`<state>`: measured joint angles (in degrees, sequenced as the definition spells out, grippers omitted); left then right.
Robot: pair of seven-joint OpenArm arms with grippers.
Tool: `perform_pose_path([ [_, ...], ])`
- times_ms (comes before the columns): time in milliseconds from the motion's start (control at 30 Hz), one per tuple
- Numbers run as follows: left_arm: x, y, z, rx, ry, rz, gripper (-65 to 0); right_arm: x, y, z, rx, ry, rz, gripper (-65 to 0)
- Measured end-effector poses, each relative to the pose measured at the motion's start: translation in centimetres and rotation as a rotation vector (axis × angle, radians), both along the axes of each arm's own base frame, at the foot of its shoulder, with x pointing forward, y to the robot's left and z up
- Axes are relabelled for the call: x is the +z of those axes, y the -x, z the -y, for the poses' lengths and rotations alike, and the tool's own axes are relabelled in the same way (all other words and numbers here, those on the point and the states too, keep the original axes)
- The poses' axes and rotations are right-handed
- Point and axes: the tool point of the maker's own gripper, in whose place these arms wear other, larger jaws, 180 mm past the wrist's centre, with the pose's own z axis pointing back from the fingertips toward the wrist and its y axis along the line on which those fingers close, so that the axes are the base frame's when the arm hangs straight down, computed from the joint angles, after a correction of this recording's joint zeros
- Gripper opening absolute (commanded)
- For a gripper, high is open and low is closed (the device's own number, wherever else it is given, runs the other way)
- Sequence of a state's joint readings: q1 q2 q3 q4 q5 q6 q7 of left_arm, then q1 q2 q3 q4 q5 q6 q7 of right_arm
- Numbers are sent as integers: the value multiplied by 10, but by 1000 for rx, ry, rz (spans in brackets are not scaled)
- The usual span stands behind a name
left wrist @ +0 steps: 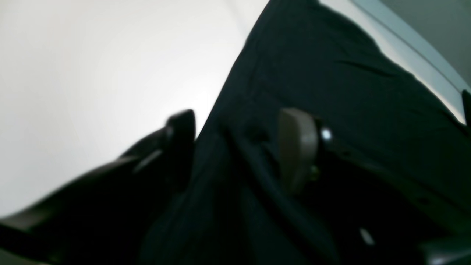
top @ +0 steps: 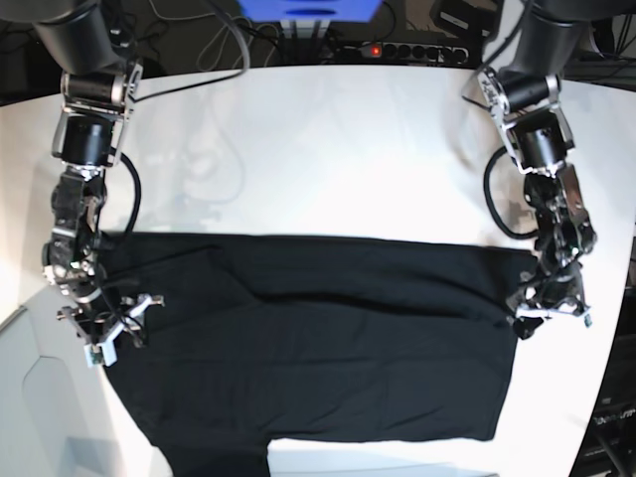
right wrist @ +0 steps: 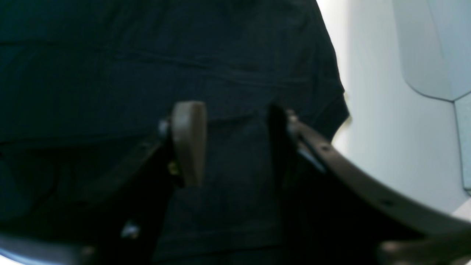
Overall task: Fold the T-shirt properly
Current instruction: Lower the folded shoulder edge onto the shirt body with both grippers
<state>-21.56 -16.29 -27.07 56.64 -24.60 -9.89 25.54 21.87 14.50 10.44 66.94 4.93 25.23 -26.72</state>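
The black T-shirt [top: 318,348] lies spread flat across the front half of the white table [top: 328,149]. My right gripper [top: 119,323] is open at the shirt's left edge. In the right wrist view its beige pad [right wrist: 187,143] and black finger stand wide apart over the dark cloth [right wrist: 147,62], around the gripper's middle [right wrist: 233,141]. My left gripper [top: 550,316] is open at the shirt's right edge. In the left wrist view this gripper [left wrist: 239,140] straddles the shirt's edge [left wrist: 331,73], beige pad [left wrist: 296,147] over cloth. The collar tag and patch are not in view.
A power strip with a red light [top: 373,50], cables [top: 189,84] and a blue box [top: 308,8] sit along the table's back edge. The table's edge shows in the left wrist view [left wrist: 415,40]. A pale grey panel [right wrist: 430,48] lies beyond the shirt.
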Motion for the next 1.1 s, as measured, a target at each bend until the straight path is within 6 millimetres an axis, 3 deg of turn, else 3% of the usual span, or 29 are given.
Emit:
perform_pose_path([
  [133, 15, 16, 0, -14, -64, 45, -255, 25, -3, 6, -20, 3, 71, -321],
  [233, -5, 37, 1, -19, -71, 1, -253, 40, 0, 12, -32, 17, 118, -321],
  [367, -41, 59, 4, -21, -45, -93, -252, 29, 17, 8, -18, 34, 93, -321],
  [533, -60, 61, 2, -4, -8, -134, -252, 27, 31, 5, -8, 48, 98, -319],
  [767, -64, 61, 3, -2, 2, -141, -253, 12, 54, 2, 4, 66, 60, -317],
  [933, -67, 73, 1, -5, -18, -136, -252, 5, 71, 0, 13, 76, 46, -317],
  [1000, -67, 75, -2, 1, -20, -141, -253, 3, 75, 9, -17, 70, 39, -317],
  [1100, -68, 75, 0, -4, -25, -143, -256, 11, 77, 43, -111, 62, 64, -317],
])
